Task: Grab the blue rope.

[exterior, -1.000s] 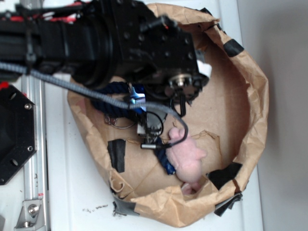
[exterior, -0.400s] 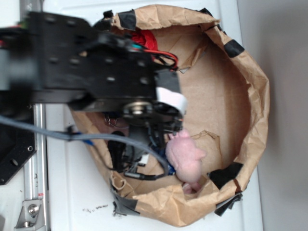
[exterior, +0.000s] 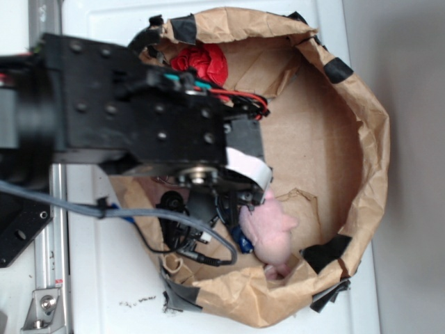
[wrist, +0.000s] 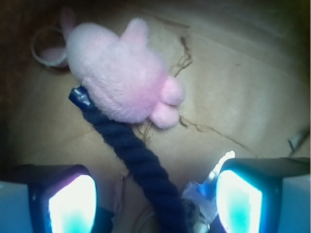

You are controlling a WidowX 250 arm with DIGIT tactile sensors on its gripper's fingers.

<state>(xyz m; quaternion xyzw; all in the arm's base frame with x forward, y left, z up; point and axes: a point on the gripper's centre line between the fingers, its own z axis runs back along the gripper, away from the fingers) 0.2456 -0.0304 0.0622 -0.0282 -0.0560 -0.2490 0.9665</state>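
The blue rope is thick, dark navy and twisted. In the wrist view it runs from its taped end beside the pink plush toy down between my two fingers. My gripper is open, its pads wide apart with the rope lying in the gap, touching neither pad. In the exterior view my arm covers most of the rope; only a blue bit shows beside the pink plush toy. My gripper hangs low inside the brown paper bag.
A red object lies at the bag's upper left. A small ring sits next to the plush in the wrist view. A clear plastic piece lies by my right finger. Black tape patches mark the bag's rim. A metal rail runs at left.
My arm has swung down and left over the bag, lowering the gripper over the rope next to the plush. The red object at the upper left has come into view.
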